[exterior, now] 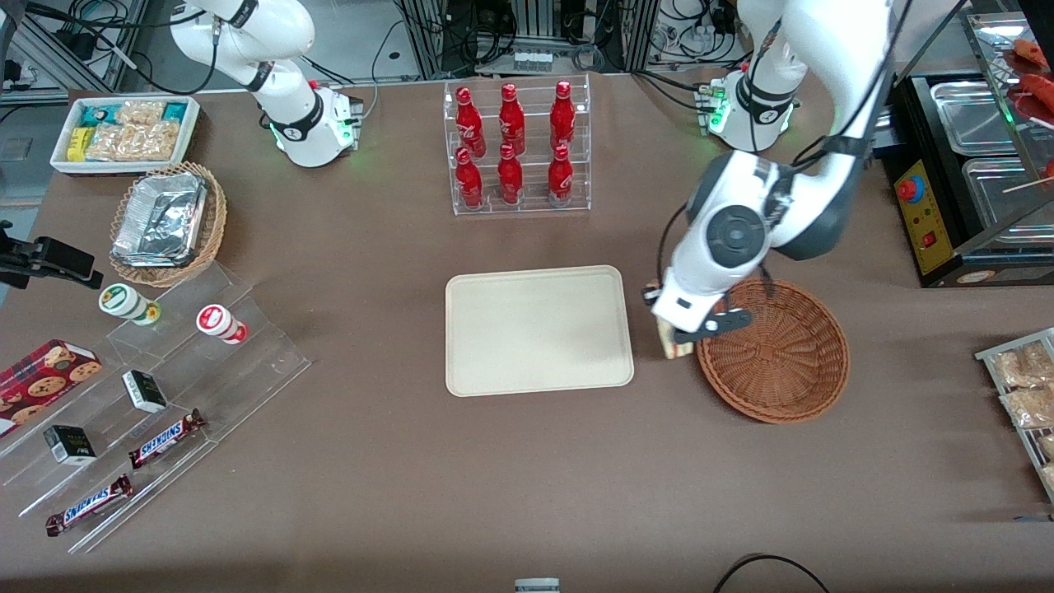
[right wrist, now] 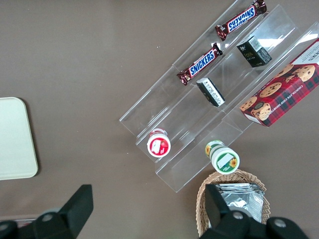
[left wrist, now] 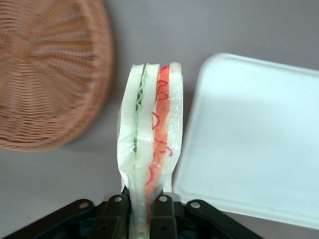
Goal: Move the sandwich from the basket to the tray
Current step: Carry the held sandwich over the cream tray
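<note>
Your gripper (left wrist: 144, 211) pinches a clear-wrapped triangular sandwich (left wrist: 152, 134), unlabelled, between the woven wicker basket (left wrist: 47, 74) and the smooth cream plastic tray (left wrist: 254, 139).

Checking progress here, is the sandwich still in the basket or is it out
Out. The pincer is shut on the sandwich above bare table between the reddish basket, which shows nothing inside, and the tray.
</note>
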